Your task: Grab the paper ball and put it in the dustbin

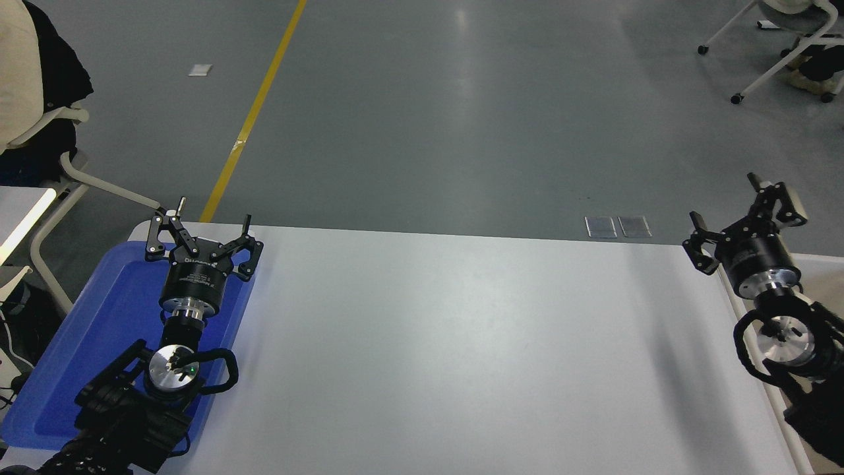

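Head view: right hand (744, 214) hangs over the dustbin (817, 277) at the desk (461, 343) right edge, fingers spread, nothing between them. No paper ball shows anywhere; judged already dropped inside, though the bin's interior is mostly hidden. Left hand (203, 227) sits parked above the blue tray (79, 356), fingers likewise spread, clear of the work.
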